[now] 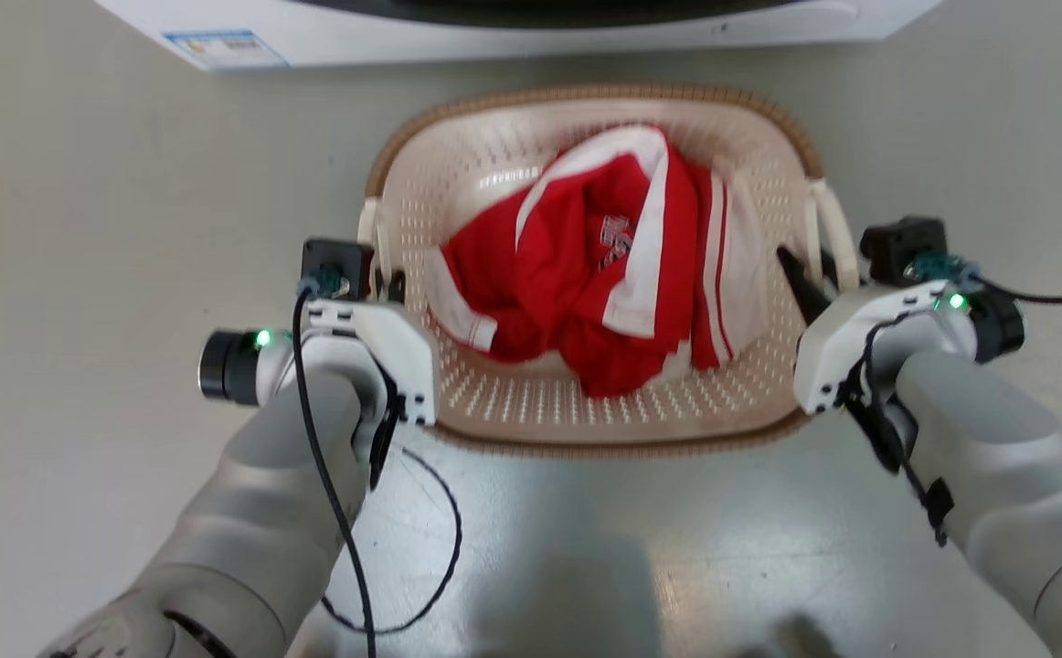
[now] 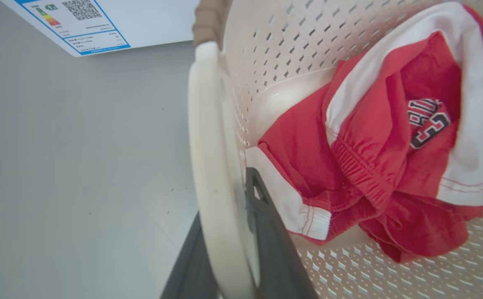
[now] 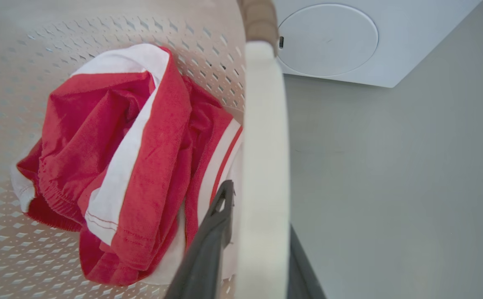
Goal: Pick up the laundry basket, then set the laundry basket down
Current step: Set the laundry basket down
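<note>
Pale grey floor (image 1: 83,274) beneath laundry basket (image 1: 531,407)

You're looking at a red sports garment (image 1: 604,292), crumpled, with white bands and dark lettering on it. Beyond it stands the white washing machine (image 1: 494,37), with a blue-edged energy label (image 1: 225,47) near its left corner. Pale grey floor (image 1: 83,228) lies all round.

A garment (image 1: 604,283) lies in the laundry basket (image 1: 604,92), washing machine (image 1: 403,37) behind.
</note>
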You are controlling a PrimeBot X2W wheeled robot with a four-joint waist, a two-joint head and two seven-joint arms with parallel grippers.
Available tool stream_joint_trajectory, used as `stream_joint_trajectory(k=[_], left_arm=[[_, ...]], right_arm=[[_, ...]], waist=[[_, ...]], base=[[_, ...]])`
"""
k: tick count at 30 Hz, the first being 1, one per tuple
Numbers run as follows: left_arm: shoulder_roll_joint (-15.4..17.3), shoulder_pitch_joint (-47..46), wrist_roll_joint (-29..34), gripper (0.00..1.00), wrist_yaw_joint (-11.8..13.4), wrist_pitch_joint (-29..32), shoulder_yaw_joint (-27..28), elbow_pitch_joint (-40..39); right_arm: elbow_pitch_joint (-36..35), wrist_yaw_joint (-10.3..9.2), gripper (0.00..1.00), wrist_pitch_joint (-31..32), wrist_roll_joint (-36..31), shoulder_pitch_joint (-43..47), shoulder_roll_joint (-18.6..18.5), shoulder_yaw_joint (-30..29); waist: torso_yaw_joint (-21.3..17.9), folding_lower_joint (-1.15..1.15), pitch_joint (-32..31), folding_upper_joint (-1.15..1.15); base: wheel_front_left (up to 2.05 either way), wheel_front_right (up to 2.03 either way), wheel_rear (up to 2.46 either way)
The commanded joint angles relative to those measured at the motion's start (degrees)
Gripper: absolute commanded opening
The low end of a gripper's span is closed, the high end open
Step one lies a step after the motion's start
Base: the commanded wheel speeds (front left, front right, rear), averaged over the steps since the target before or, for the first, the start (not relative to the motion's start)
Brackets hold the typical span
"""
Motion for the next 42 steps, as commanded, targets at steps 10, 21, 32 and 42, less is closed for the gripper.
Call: stream_joint_trajectory(k=[10, 21, 32, 42], left_arm=[[3.4, -4.2, 6.2, 0.0, 4.4, -0.7, 5.2, -7.6], [3.9, -3.7, 11.3, 0.0, 5.2, -0.7, 9.5, -10.6], [4.0, -4.2, 15.1, 0.0, 4.3, -0.7, 12.6, -10.2], [3.5, -4.6, 17.0, 0.0, 3.5, -0.7, 14.0, -8.0]], right_arm=[[-6.1, 1.42, 0.0, -1.3, -12.5, 1.3, -1.9, -10.8], [-8.8, 1.42, 0.0, -1.3, -20.8, 3.9, -0.7, -20.5], [-9.9, 1.42, 0.0, -1.3, -25.0, 4.9, 1.2, -25.4], [-9.7, 1.42, 0.0, -1.3, -26.3, 5.2, 2.2, -27.1]], waist=[[0.6, 0.0, 9.0, 0.0], [0.9, 0.0, 12.1, 0.0], [0.5, 0.0, 14.3, 0.0], [0.1, 0.0, 14.8, 0.0]], base=[[0.0, 0.0, 0.0], [0.0, 0.0, 0.0], [0.0, 0.0, 0.0], [0.0, 0.0, 0.0]])
